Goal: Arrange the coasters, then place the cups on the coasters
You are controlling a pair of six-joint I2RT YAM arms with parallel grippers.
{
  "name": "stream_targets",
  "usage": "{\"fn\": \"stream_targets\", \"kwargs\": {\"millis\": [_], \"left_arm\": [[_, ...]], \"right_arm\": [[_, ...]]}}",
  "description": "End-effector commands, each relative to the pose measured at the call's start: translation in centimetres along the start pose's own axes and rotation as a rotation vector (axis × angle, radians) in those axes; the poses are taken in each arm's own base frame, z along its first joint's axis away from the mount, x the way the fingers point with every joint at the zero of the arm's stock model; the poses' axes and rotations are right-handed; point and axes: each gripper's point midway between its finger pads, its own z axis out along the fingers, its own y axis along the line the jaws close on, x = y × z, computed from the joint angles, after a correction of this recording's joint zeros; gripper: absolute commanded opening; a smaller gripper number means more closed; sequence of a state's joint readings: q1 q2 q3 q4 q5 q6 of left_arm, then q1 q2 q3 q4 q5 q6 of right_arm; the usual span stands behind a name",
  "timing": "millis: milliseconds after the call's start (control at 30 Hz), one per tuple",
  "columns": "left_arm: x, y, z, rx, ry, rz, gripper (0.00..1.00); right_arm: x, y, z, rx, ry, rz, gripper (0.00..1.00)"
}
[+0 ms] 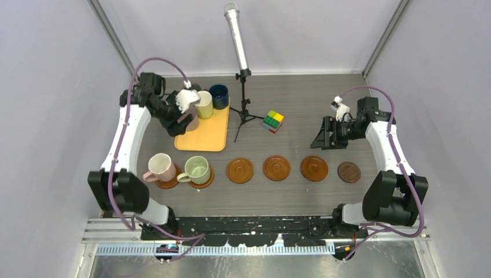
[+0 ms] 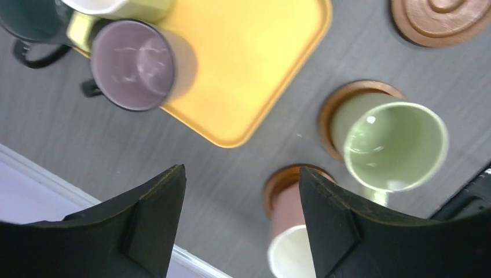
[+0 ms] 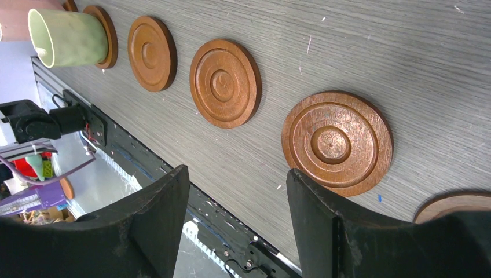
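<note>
Six brown coasters lie in a row near the front. The pink cup [image 1: 160,167] and the pale green cup [image 1: 197,169] stand on the two leftmost. The others, coaster [image 1: 239,171], coaster [image 1: 277,168], coaster [image 1: 314,168] and the small dark coaster [image 1: 349,172], are bare. On the orange-yellow tray [image 1: 208,136] stand the mauve cup [image 2: 133,65], the cream-yellow cup [image 1: 203,104] and the navy cup [image 1: 218,95]. My left gripper [image 1: 180,123] hovers over the tray's left side beside the mauve cup, open and empty [image 2: 242,191]. My right gripper [image 1: 324,136] hangs open and empty behind the bare coasters [image 3: 237,179].
A microphone stand [image 1: 243,110] rises beside the tray's right edge. A multicoloured cube [image 1: 273,121] sits to its right. Side walls close in left and right, and a black rail [image 1: 255,223] runs along the near edge.
</note>
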State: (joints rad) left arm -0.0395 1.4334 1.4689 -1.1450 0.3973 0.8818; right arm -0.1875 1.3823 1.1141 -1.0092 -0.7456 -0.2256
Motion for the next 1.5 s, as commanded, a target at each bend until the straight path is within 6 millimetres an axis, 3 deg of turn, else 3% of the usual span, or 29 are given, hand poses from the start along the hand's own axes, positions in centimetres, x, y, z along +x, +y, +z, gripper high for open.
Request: {"fn": "stream_targets", "kwargs": {"millis": [0, 200, 300, 433, 733, 933, 1467], "left_arm": [[-1.3, 5.9, 1.1, -0.024, -0.050, 0.079, 0.73], [-1.9, 12.7, 2.8, -0.059, -0.061, 0.071, 0.71], [0.0, 14.2, 4.3, -0.034, 0.015, 0.193, 0.67], [2.3, 14.5, 6.6, 0.049, 0.067, 0.362, 0.65], [3.9, 16.2, 10.6, 0.097, 0.087, 0.513, 0.64], [4.6, 17.0, 11.9, 0.120, 0.106, 0.539, 0.68], [3.5, 17.8, 13.4, 0.073, 0.032, 0.618, 0.76]], "right_arm": [[-0.6, 0.6, -0.8, 0.003, -0.047, -0.045, 0.67], [-0.5, 0.6, -0.9, 0.005, -0.042, -0.051, 0.67], [-0.4, 0.5, -0.7, -0.001, -0.037, -0.044, 0.67], [-0.5, 0.4, -0.5, -0.005, -0.031, -0.038, 0.67], [-0.3, 0.2, -0.3, -0.006, -0.017, -0.023, 0.67], [-0.2, 0.1, -0.2, -0.008, -0.012, -0.017, 0.67], [0.2, 0.0, -0.1, -0.008, 0.002, -0.013, 0.67]]}}
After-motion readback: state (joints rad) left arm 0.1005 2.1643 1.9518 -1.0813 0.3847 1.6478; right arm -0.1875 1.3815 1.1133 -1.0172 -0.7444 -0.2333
